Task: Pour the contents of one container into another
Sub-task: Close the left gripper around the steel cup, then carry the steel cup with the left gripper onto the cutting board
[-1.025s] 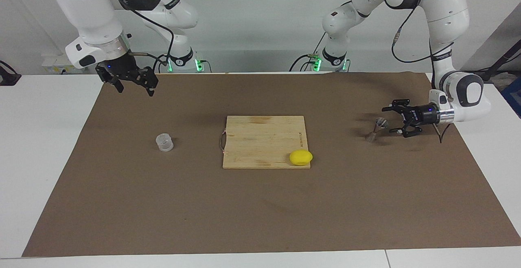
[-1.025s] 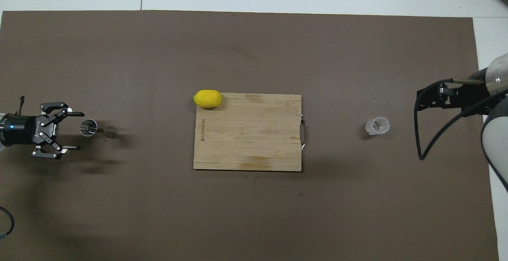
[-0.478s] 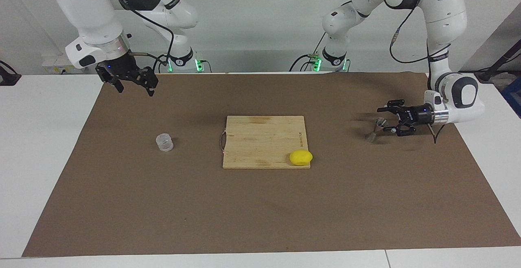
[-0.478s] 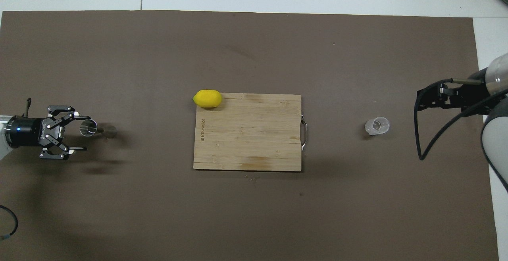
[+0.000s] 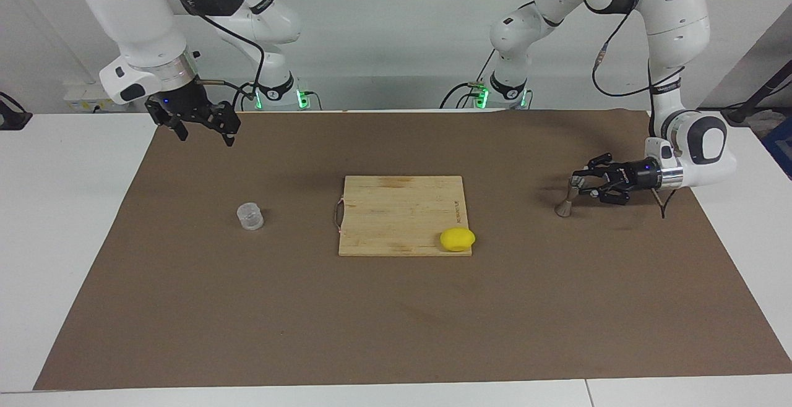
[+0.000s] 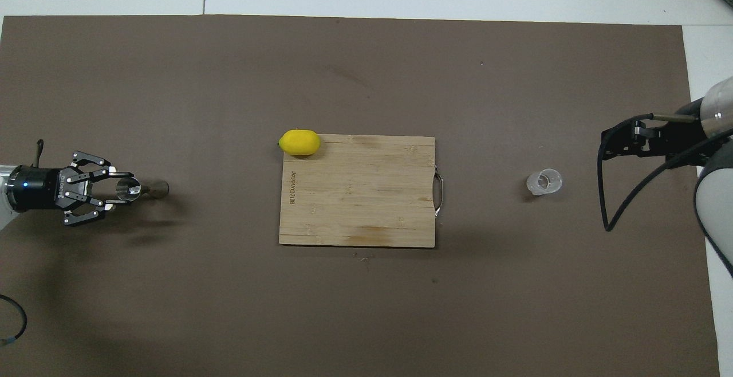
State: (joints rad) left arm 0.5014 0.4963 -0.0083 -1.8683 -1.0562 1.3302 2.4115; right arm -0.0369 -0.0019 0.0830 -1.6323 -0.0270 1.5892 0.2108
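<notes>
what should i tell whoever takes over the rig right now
Left gripper: low at the left arm's end of the table, fingers closing around the jigger, which stands on the brown mat.
Right gripper: open, waiting in the air over the mat at the right arm's end.
Clear cup: upright on the mat toward the right arm's end, untouched.
Cutting board sits mid-table with a lemon on its corner.
Under way: gripping the jigger.
Left: pick up the cup, bring the two together, pour the cup into the jigger.
</notes>
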